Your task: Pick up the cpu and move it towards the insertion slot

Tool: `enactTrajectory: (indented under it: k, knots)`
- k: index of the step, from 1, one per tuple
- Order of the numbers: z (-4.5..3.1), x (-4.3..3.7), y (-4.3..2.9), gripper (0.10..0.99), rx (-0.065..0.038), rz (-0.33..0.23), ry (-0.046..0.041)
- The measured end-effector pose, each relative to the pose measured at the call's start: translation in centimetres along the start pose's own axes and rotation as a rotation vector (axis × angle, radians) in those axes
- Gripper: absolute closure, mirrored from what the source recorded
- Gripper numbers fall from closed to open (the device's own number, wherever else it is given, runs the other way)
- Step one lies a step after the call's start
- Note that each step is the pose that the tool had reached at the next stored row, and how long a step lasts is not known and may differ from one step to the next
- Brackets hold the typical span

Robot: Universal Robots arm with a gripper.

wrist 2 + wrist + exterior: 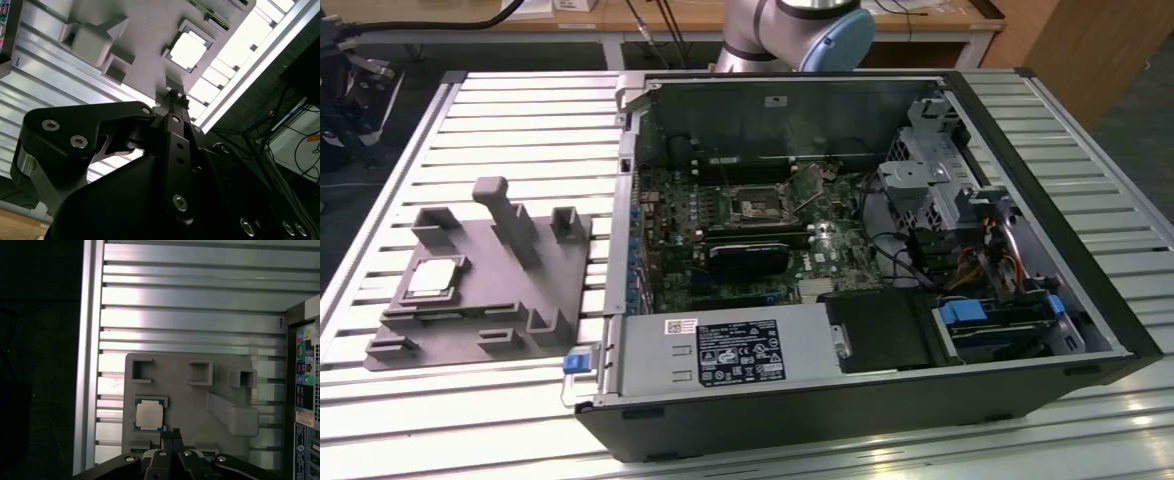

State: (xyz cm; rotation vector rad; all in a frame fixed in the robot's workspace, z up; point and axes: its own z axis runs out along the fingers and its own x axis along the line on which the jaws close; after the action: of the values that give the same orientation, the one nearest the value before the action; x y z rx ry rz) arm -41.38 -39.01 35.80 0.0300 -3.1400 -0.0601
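Glare whitens the table slats [227, 70] and chip [187, 51] just beyond the gripper [175, 96]. The gripper itself looks dark, perhaps backlit.

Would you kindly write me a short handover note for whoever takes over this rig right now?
The claw is shut and holds nothing; it is over the grey fixture, close to the cpu.
The cpu lies flat in its recess on the fixture, outside the computer case.
The insertion slot sits on the board inside the open case.
Done: nothing to see yet.
Left: the pick-up and the move towards the slot.
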Motion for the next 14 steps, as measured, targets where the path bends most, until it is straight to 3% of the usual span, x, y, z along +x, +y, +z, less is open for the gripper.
enactTrajectory:
  k: [14]
  knots:
    - [0.05, 0.42, 0.00, 0.980, 0.000, 0.000, 0.0000]
